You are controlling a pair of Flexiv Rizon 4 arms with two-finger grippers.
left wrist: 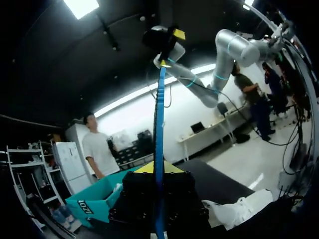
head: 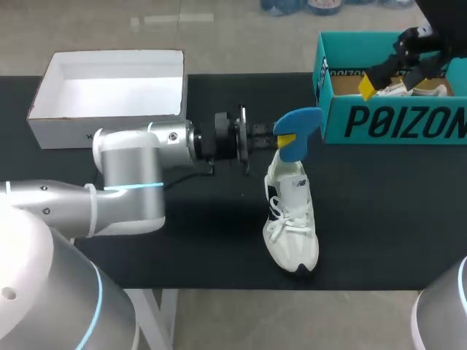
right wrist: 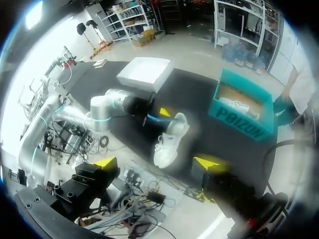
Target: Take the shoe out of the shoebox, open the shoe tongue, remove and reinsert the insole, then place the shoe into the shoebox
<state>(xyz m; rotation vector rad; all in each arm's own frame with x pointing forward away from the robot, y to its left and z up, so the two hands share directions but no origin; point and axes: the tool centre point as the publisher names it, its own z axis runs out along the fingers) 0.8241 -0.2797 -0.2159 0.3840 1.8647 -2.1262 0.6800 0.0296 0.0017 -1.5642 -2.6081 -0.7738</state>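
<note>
A white sneaker point(head: 292, 219) stands on the black table, its toe toward the front edge. Just above its heel my left gripper point(head: 284, 138) is shut on a blue insole point(head: 299, 130), which is clear of the shoe. In the left wrist view the insole point(left wrist: 159, 149) shows edge-on between the yellow tips point(left wrist: 159, 167), with the sneaker point(left wrist: 234, 211) below and beside them. My right gripper point(head: 379, 82) hangs high over the teal shoebox point(head: 394, 120), open and holding nothing. Its wrist view looks down past its wide-apart yellow tips point(right wrist: 157, 162) on the sneaker point(right wrist: 169, 142) and the shoebox point(right wrist: 244, 112).
A white open box or lid point(head: 109, 95) lies at the back left of the table. The teal shoebox at the back right holds paper and another white shoe point(head: 423, 89). My left arm point(head: 139, 171) stretches across the table's left half.
</note>
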